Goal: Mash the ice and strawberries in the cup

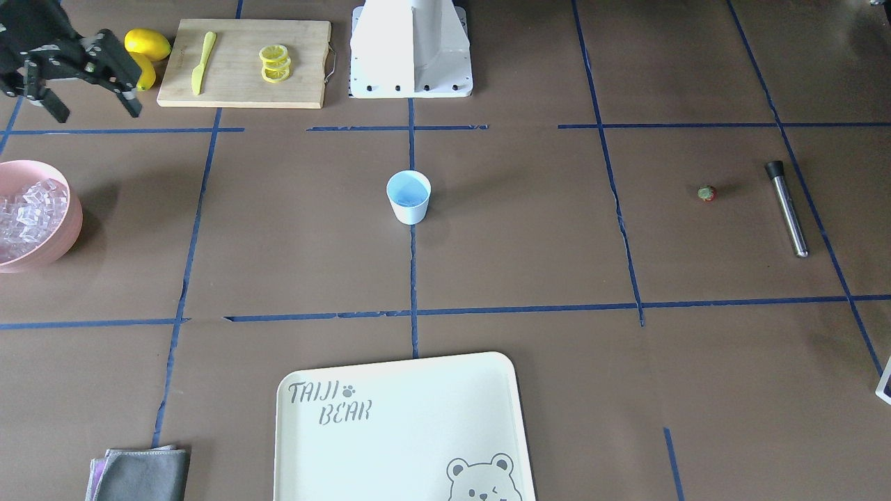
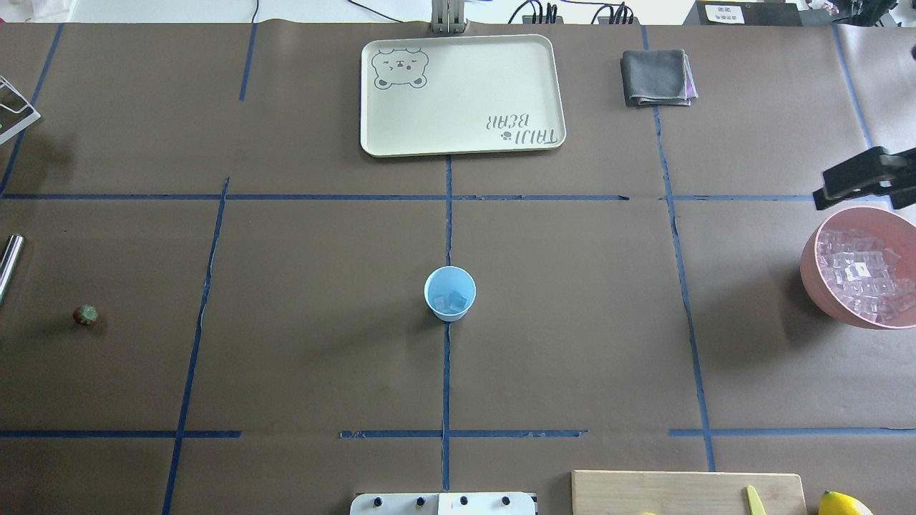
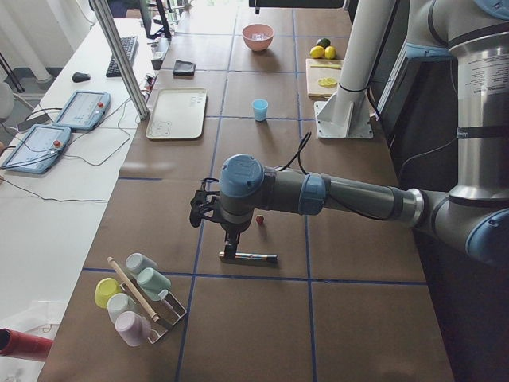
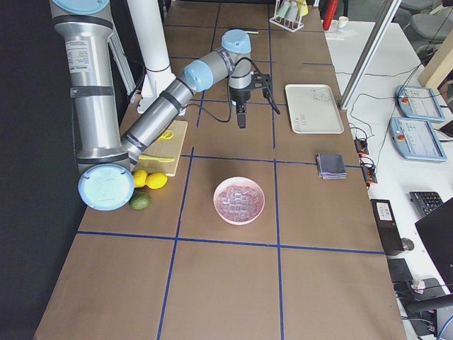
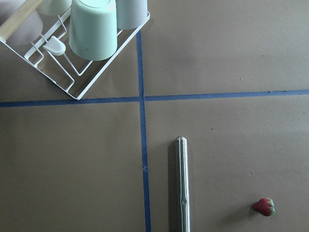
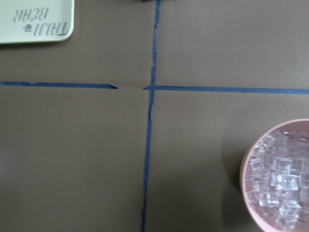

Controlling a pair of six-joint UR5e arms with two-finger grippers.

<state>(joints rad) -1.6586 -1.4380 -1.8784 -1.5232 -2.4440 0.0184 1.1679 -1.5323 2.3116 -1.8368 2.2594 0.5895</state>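
Right gripper (image 1: 97, 111) hung high near the table's end, black fingers (image 1: 129, 104) spread apart, holding nothing. Small light-blue tapered cup (image 2: 449, 293) stood upright well away from it, mid-table on a blue tape line, with a few clear glassy ice cubes (image 2: 451, 302) inside. Large round pink bowl (image 2: 812, 266) heaped with more such cubes sat on the table near that gripper, below it. Wooden cutting board (image 1: 237, 83) with lemon slices and a yellow knife, plus whole yellow lemons (image 1: 147, 44), lay close by too.

Left gripper (image 3: 229, 239) showed only in the left side view, its fingers spread apart. It hung high over a slim black-capped steel rod (image 5: 182, 183) lying flat. Tiny red strawberry with green cap (image 5: 264, 207) lay on the table below that gripper, apart from the rod, well away from the cup. White wire rack (image 5: 77, 89) of upturned pastel cups sat near it, on the far side of a tape cross. Cream bear-print tray (image 2: 458, 93) and folded grey cloth (image 2: 655, 77) lay well apart from both grippers.
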